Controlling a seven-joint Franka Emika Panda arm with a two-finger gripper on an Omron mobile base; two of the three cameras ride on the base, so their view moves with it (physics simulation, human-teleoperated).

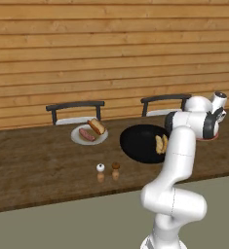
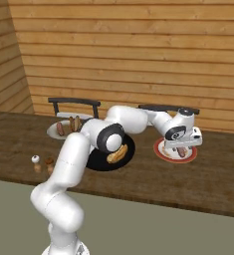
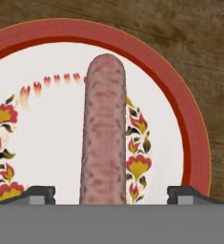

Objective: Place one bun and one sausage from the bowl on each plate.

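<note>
Nearest on the wooden table stand two small shakers, one white-capped and one brown-capped, side by side. Behind them sit three dishes: the black bowl in the middle, holding one bun; the pale grey-white plate to its left, carrying one bun and one sausage; and the red-rimmed plate to its right, with a flower pattern on its white centre and one sausage lying flat on it. Two dark chairs stand behind the table against the plank wall. The white arm bends at the elbow over the bowl and reaches out to the right, its hand tipped down over the red-rimmed plate. The gripper hangs low over that plate with its fingers spread wide, one either side of the sausage's near end and clear of it, holding nothing
</note>
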